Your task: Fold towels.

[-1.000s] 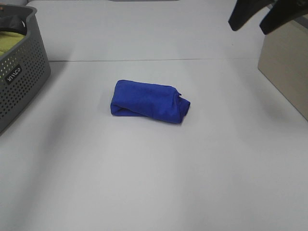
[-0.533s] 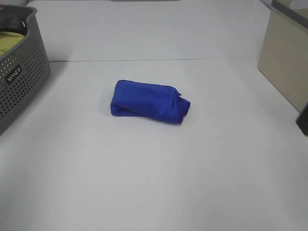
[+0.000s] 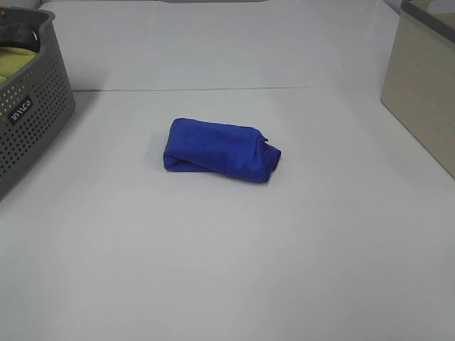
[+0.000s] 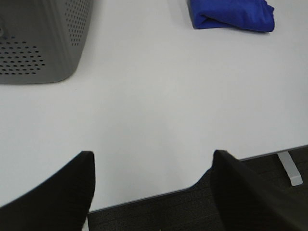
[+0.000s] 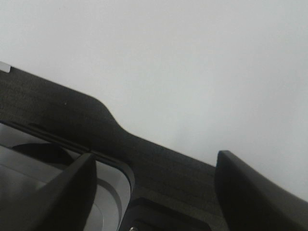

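Note:
The royal-blue towel [image 3: 217, 149] lies as a folded, rolled-up bundle in the middle of the white table [image 3: 227, 270]. It also shows in the left wrist view [image 4: 231, 14], far from the fingers. My left gripper [image 4: 153, 154] is open and empty, near the table's front edge, with its black fingers [image 4: 62, 192] wide apart. My right gripper [image 5: 155, 155] is open and empty over a table edge, with dark floor below it. Neither gripper shows in the exterior high view.
A grey perforated basket [image 3: 28, 106] stands at the left and holds a yellow-green cloth [image 3: 14, 60]; the basket also shows in the left wrist view [image 4: 38, 43]. A beige box [image 3: 423, 92] stands at the right edge of the table.
The right arm, seen at the top right a second ago, has pulled out of the exterior high view past the right edge. The towel has not moved.

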Robot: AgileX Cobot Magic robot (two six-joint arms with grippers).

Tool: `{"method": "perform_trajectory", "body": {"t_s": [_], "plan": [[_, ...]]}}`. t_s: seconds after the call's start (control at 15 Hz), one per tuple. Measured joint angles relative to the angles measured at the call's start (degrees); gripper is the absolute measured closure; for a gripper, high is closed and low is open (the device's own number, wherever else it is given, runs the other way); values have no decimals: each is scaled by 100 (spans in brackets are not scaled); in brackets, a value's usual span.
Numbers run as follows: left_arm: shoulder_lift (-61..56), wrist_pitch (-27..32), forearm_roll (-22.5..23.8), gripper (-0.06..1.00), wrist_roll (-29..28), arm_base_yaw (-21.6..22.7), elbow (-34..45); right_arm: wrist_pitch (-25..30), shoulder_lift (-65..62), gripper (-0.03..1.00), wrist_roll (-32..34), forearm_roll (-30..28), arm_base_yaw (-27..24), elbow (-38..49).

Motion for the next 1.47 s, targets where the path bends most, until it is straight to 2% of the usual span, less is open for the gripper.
{"method": "perform_trajectory", "body": {"t_s": [0.27,0.47,1.13,1.27,1.47], "plan": [[-40,-350,-298,29,682,0,206,-109,-745,28,-57,-23,0,143],[-40,-665,-361,29,739,0,384,-120,-785,28,-149,-23,0,143],[-40,-693,-378,29,739,0,384,-126,-785,28,-155,-29,0,143],[-40,-693,-378,29,739,195,384,-126,-785,28,-155,-29,-29,143],[-46,-710,-378,29,739,791,384,-143,-1255,28,-160,63,-837,143]]}}
